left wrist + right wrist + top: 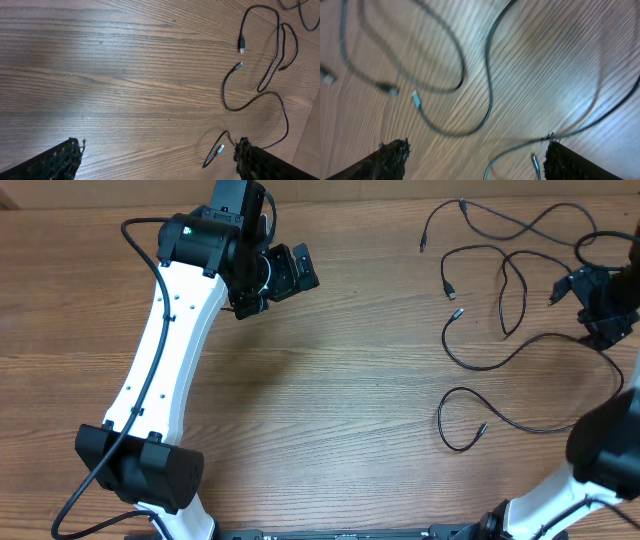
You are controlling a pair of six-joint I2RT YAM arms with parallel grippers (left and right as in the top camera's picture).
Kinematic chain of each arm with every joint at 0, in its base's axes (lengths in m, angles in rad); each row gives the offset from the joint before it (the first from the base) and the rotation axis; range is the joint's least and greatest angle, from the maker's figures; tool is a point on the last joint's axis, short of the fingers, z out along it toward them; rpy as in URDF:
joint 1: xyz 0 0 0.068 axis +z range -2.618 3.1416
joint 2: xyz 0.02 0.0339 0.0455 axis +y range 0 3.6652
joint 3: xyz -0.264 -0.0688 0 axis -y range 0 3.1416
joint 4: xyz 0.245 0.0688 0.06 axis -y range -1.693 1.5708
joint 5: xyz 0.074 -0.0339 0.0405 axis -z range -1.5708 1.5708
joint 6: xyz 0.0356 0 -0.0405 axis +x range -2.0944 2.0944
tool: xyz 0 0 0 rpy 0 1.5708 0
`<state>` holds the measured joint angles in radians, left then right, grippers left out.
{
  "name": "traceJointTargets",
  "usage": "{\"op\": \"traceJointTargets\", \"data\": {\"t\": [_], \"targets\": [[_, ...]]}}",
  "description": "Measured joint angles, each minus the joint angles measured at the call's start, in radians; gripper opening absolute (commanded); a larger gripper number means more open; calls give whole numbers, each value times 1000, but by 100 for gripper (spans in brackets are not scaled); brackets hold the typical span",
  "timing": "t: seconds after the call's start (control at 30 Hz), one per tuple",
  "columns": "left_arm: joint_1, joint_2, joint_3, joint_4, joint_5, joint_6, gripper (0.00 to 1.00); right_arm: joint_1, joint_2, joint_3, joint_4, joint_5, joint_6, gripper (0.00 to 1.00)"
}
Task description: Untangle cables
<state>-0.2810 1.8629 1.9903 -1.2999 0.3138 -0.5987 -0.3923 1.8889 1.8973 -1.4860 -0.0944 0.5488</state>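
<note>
Left fingers [55, 162] and right fingers [385, 160] wide above wood-grain table [125, 75] with black cables [491, 95]

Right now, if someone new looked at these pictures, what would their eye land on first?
Probably the thin black cables with silver-tipped plugs, sprawled in loose loops over the right side of the brown wooden table. Next comes the white-and-black left arm slanting across the table's left side, its left gripper open over bare wood. The right gripper hangs open above the loops.
</note>
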Motion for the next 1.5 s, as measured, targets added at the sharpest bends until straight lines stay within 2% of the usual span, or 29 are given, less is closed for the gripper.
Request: {"op": "traceJointTargets", "data": {"t": [0.23, 0.33, 0.6, 0.83, 1.27, 1.4, 1.5], "targets": [[0, 0, 0, 7, 0, 0, 100, 134, -127, 8, -149, 0, -60, 93], [0, 0, 0, 10, 0, 0, 100, 204, -136, -5, -209, 1, -82, 99], [0, 0, 0, 11, -3, 0, 100, 371, -134, -265, -179, -3, -102, 97], [0, 0, 0, 0, -3, 0, 100, 400, -134, -467, -66, -15, -107, 73], [0, 0, 0, -2, -3, 0, 100, 425, -133, -719, 309, -105, -108, 55], [0, 0, 0, -2, -3, 0, 100, 449, -133, -757, 360, -111, -92, 46], [0, 0, 0, -2, -3, 0, 100, 455, -132, -768, 382, -113, -71, 43]]}}
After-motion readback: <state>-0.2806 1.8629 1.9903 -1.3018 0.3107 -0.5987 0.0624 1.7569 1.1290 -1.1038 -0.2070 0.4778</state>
